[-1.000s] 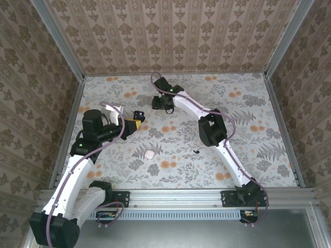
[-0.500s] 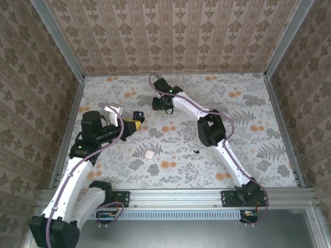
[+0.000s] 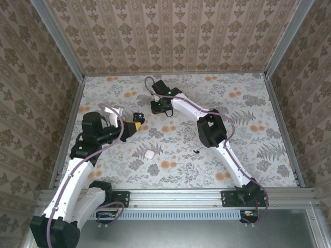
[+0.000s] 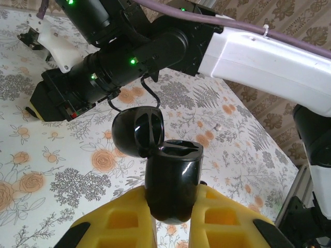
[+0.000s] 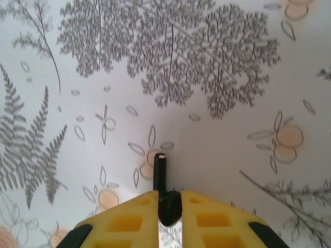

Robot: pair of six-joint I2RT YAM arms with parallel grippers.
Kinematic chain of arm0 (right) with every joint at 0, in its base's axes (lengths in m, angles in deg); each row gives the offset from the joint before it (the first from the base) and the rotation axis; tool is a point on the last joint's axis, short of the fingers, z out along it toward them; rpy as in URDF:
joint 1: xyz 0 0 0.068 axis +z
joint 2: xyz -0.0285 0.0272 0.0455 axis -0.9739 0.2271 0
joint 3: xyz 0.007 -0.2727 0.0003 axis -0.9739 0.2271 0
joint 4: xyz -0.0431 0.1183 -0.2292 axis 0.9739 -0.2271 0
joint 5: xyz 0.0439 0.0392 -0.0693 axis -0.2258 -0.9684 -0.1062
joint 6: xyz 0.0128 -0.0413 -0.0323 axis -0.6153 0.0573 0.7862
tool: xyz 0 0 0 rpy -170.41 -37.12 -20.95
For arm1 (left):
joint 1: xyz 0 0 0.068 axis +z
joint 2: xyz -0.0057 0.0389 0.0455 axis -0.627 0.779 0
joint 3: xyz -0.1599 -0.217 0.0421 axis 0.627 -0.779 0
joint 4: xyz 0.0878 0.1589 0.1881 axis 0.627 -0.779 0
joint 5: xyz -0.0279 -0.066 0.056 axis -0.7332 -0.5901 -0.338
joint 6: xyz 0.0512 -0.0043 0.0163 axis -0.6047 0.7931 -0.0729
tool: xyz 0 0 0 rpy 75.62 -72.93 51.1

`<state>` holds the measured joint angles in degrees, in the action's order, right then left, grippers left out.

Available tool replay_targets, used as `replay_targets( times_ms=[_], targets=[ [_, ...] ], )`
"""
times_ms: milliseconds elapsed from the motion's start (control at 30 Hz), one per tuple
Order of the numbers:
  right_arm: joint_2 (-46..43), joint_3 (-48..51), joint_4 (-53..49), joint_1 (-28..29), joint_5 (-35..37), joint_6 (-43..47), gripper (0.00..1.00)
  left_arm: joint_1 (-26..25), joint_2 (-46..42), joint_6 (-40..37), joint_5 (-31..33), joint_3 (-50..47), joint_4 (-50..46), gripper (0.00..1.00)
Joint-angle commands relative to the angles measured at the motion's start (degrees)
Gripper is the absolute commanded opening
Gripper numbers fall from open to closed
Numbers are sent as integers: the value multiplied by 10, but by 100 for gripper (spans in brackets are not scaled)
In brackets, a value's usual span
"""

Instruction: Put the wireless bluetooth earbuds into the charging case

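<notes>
Right gripper [image 5: 169,200] pinching earbud [image 5: 160,173], stem protruding forward

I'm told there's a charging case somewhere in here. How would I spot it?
Over the floral table, find the left gripper with its yellow pads. Pinched between them is the charging case: glossy black, its round lid flipped open, unlike the white pebble lying loose on the tabletop.
</notes>
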<state>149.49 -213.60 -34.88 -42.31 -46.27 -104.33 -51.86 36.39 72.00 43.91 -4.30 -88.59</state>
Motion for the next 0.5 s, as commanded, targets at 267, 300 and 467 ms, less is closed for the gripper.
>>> replay_targets(
  times_ms=[267, 300, 467],
  targets=[
    [-206, 293, 47, 2, -30, 72, 12, 1, -13, 21, -27, -9, 36, 0],
    [-232, 335, 58, 1, -38, 79, 12, 1, -11, 23, -29, -10, 40, 0],
    [-336, 508, 76, -2, -101, 122, 13, -9, -4, 30, -28, -11, 49, 0]
  ],
)
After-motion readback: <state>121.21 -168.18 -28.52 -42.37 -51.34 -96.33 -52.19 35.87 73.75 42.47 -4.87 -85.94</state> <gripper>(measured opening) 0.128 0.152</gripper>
